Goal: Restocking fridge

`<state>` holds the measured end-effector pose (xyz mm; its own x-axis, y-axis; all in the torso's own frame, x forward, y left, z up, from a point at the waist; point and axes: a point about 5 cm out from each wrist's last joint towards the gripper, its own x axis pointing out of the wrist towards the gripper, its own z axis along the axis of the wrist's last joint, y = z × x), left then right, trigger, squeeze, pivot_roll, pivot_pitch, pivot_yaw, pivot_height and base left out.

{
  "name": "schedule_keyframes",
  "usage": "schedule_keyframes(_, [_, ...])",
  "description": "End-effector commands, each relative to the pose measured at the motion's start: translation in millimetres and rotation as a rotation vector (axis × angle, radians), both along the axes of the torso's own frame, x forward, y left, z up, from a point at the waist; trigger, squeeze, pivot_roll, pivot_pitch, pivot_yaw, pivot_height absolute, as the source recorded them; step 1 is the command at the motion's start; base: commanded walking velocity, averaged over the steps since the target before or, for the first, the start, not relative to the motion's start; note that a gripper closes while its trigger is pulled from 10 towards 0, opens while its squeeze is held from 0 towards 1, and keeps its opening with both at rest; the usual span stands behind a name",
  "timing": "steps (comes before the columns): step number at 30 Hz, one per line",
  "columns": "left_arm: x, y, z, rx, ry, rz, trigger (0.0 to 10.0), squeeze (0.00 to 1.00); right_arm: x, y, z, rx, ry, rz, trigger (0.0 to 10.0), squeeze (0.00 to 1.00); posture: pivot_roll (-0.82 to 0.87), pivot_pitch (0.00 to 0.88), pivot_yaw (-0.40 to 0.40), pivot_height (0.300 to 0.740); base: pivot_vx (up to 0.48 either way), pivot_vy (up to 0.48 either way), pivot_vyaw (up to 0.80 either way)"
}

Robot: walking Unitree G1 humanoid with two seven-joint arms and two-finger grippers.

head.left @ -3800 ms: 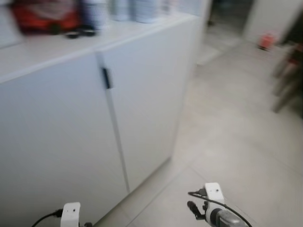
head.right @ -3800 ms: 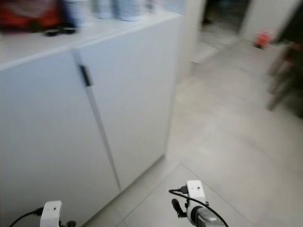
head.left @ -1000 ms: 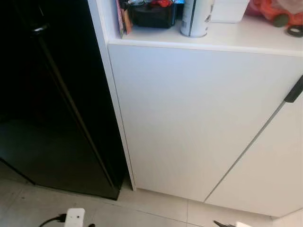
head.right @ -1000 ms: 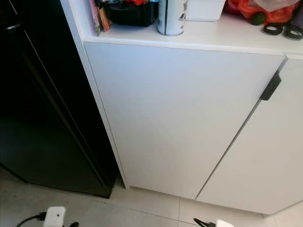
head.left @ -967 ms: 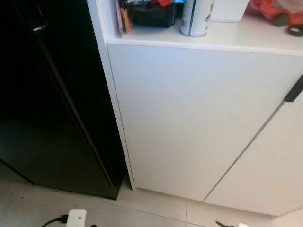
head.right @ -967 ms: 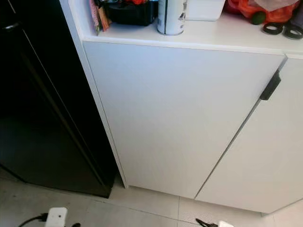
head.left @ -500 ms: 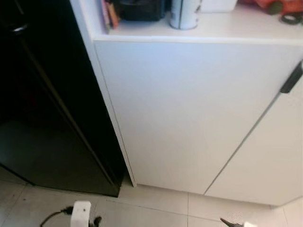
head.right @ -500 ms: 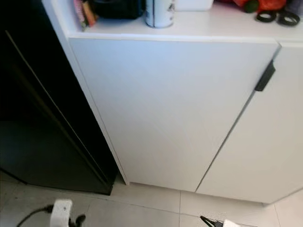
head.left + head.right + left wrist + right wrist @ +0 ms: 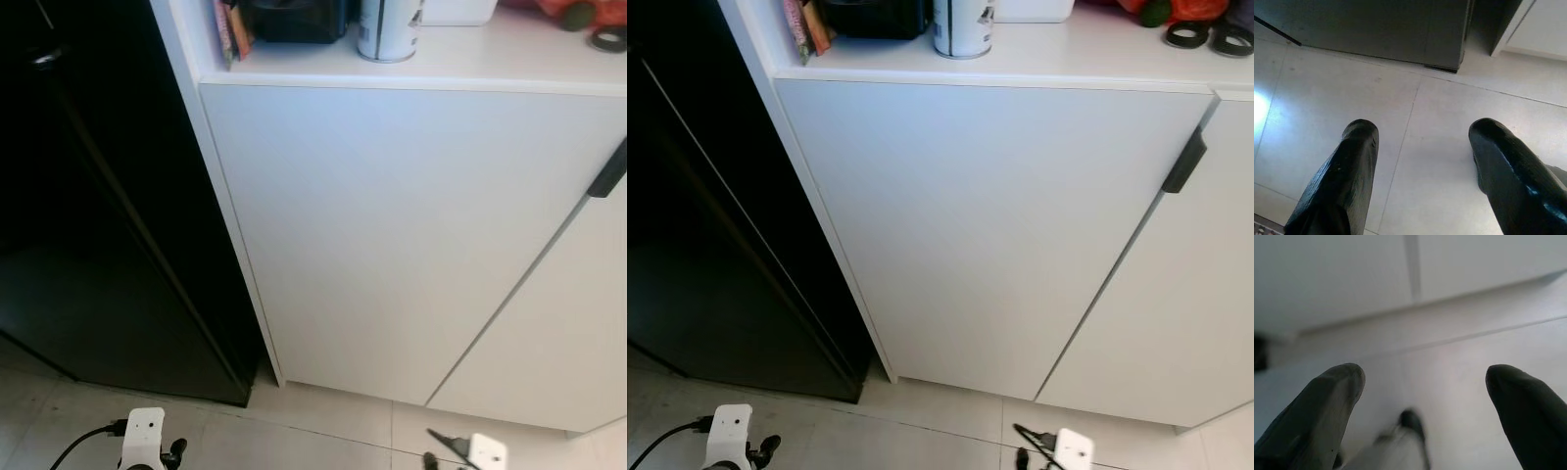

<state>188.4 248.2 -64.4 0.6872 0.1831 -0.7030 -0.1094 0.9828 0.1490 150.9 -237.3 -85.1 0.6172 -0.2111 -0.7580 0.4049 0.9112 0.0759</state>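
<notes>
A black fridge (image 9: pixel 88 225) stands closed on the left, its dark door reaching down almost to the pale tiled floor (image 9: pixel 940 416). Just beside it on the right stands a white cabinet (image 9: pixel 392 235) with two closed doors and a black handle (image 9: pixel 1184 163) at the edge of the right door. The table (image 9: pixel 1068 54) on top of the cabinet carries a white can (image 9: pixel 388 29), a black box (image 9: pixel 294 20) and some thin books (image 9: pixel 227 29) standing upright at the near corner; a pair of black rings (image 9: pixel 1207 35) and something red and green lie further right.

Both arms hang low over the floor. The left claw (image 9: pixel 1422 161) points down at the tiles with its two black fingers (image 9: pixel 1344 181) well apart and nothing between them; the bottom edge of the fridge lies near, ahead of it. The right claw (image 9: pixel 1425 401) hangs in front of the foot of the cabinet, its fingers (image 9: pixel 1322 406) also spread wide and empty, well apart from the fridge.
</notes>
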Motion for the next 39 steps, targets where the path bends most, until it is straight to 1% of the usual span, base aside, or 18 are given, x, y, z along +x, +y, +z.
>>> schedule_keyframes(1, [-1.5,1.1,-1,0.003,0.025,0.009,10.0,0.00,6.7,4.5,2,0.013,-0.025,0.000,10.0,0.00,0.01,0.028,0.086,0.740,0.000,0.000,0.00])
schedule_keyframes(4, [0.7,-3.5,-2,-0.010,0.024,0.004,10.0,0.00,11.3,2.2,4,0.006,-0.029,0.004,10.0,0.00,0.02,0.027,0.085,0.740,0.000,0.000,0.00])
schedule_keyframes(7, [10.6,-12.1,1,-0.012,0.005,-0.008,10.0,0.00,16.3,8.6,5,0.014,-0.051,0.013,10.0,0.00,-0.01,0.047,0.070,0.740,0.000,0.000,0.00])
schedule_keyframes(11, [14.7,-12.7,3,-0.015,-0.003,0.003,10.0,0.00,17.1,10.0,6,0.028,-0.080,0.015,10.0,0.00,-0.02,0.058,0.068,0.740,0.000,0.000,0.00])
schedule_keyframes(15, [18.2,-17.9,4,-0.024,-0.012,-0.012,10.0,0.00,17.6,10.0,7,0.021,-0.090,0.043,10.0,0.00,-0.01,0.070,0.053,0.740,0.000,0.000,0.00])
schedule_keyframes(17, [17.5,-20.9,3,-0.030,-0.017,-0.011,10.0,0.00,12.9,8.1,7,0.008,-0.090,0.067,10.0,0.00,0.01,0.069,0.029,0.740,0.000,0.000,0.00])
schedule_keyframes(20, [15.6,-21.3,2,-0.034,-0.020,-0.009,10.0,0.00,8.7,4.5,7,0.002,-0.099,0.071,10.0,0.00,0.04,0.072,0.021,0.740,0.000,0.000,0.00])
schedule_keyframes(24, [9.0,-19.4,-1,-0.029,0.008,0.001,10.0,0.00,-7.2,1.4,3,0.000,-0.089,0.092,10.0,0.00,0.08,0.061,0.007,0.740,0.000,0.000,0.00])
schedule_keyframes(26, [7.8,-19.8,-2,-0.031,0.024,-0.005,10.0,0.00,-11.4,1.1,6,0.001,-0.128,0.107,10.0,0.00,0.06,0.042,0.009,0.740,0.000,0.000,0.00])
schedule_keyframes(27, [12.2,-21.0,0,-0.037,0.014,0.003,10.0,0.00,-8.8,-1.4,9,-0.002,-0.158,0.108,10.0,0.00,0.06,0.033,0.011,0.740,0.000,0.000,0.00])
schedule_keyframes(28, [12.2,-21.0,0,-0.037,0.014,0.003,10.0,0.00,-8.8,-1.4,9,-0.002,-0.158,0.108,10.0,0.00,0.06,0.033,0.011,0.740,0.000,0.000,0.00])
schedule_keyframes(30, [21.1,-23.9,4,-0.045,-0.005,0.011,10.0,0.00,-4.6,-7.0,15,-0.014,-0.188,0.104,10.0,0.00,0.05,0.022,0.014,0.740,0.000,0.000,0.00])
schedule_keyframes(34, [34.8,-30.4,10,-0.057,-0.033,-0.013,10.0,0.00,-1.7,-13.5,26,-0.023,-0.237,0.122,10.0,0.00,0.04,0.007,0.009,0.740,0.000,0.000,0.00])
schedule_keyframes(35, [40.7,-32.4,14,-0.057,-0.043,-0.027,10.0,0.00,-3.4,-17.4,32,-0.029,-0.257,0.128,10.0,0.00,0.03,0.002,0.003,0.740,0.000,0.000,0.00])
schedule_keyframes(36, [43.9,-33.1,15,-0.056,-0.044,-0.030,10.0,0.00,9.6,-13.2,31,-0.022,-0.245,0.123,10.0,0.00,0.04,0.001,-0.001,0.740,0.000,0.000,0.00])
schedule_keyframes(37, [43.9,-33.1,15,-0.056,-0.044,-0.030,10.0,0.00,9.6,-13.2,31,-0.022,-0.245,0.123,10.0,0.00,0.04,0.001,-0.001,0.740,0.000,0.000,0.00])
schedule_keyframes(38, [44.0,-33.2,15,-0.053,-0.041,-0.031,10.0,0.00,34.2,2.6,24,-0.001,-0.193,0.126,10.0,0.00,0.04,0.000,-0.001,0.740,0.000,0.000,0.00])
schedule_keyframes(39, [44.5,-33.4,16,-0.052,-0.039,-0.032,10.0,0.00,40.9,8.5,24,0.005,-0.174,0.135,10.0,0.00,0.03,0.000,-0.001,0.740,0.000,0.000,0.00])
